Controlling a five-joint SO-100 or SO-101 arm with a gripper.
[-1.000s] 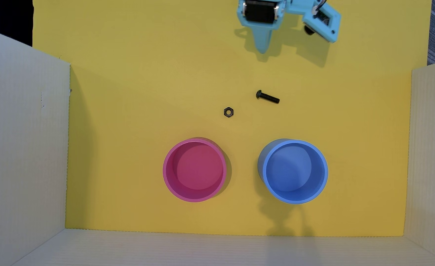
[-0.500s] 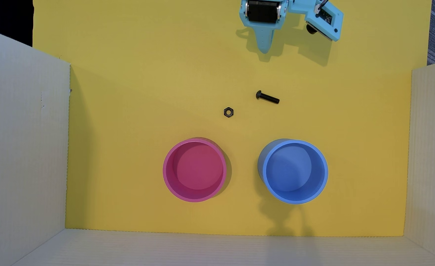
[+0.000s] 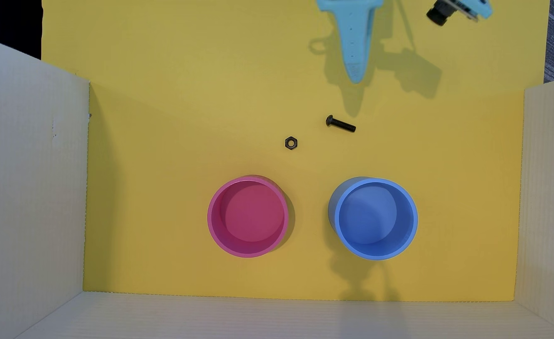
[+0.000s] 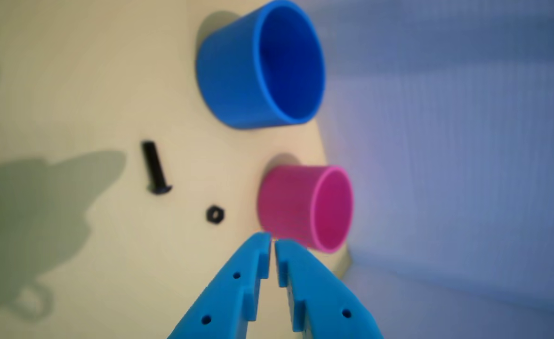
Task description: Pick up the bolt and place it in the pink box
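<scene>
Yellow sheeting covers the counter (image 3: 171,130), and pale corrugated walls (image 3: 31,195) fence it on three sides in the overhead view. On that yellow we find the bolt (image 3: 340,124) lying flat, black, its rounded head toward the left of the overhead view and its threaded shank running right and slightly down. It touches nothing. Just down and left of it lies a black hexagonal nut (image 3: 291,143), apart from the bolt.

Nearer the bottom of the overhead view stand two round containers side by side, with a clear gap between them: the pink box (image 3: 212,218) on the left and a blue container (image 3: 414,218) on the right. Both stand upright, and we see nothing inside either one. The nut lies above the pink box, and the bolt sits above the left part of the blue container.

The light blue tool (image 3: 355,76) comes in from the top edge of the overhead view, pointing down toward the bolt but well short of it. In the wrist view we see the tool (image 4: 272,241) with its two fingers nearly together, only a thin slit between the tips, gripping nothing. There the bolt (image 4: 155,168) lies up and left of the tips, the nut (image 4: 215,214) closer, and the pink box (image 4: 286,205) just above them.
</scene>
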